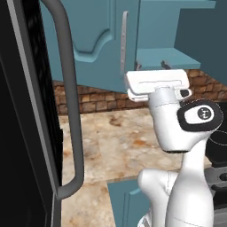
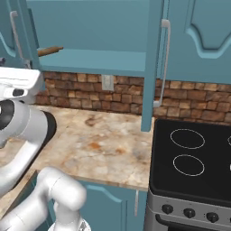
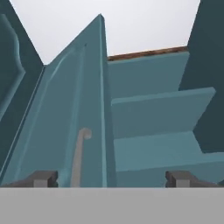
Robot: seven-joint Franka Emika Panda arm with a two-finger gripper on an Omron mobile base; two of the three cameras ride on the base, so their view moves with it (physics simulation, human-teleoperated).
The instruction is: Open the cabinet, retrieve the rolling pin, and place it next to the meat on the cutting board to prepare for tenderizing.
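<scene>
The jaws stood wide, holding nothing, straddling the door edge beside its handle. With the cabinet open, the pin lay on the shelf, probably the next reach.

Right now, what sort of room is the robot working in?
A kitchen, by the look of it: teal wall cabinet over a mottled stone counter, a brick backsplash, and a black stovetop with ring burners.
</scene>
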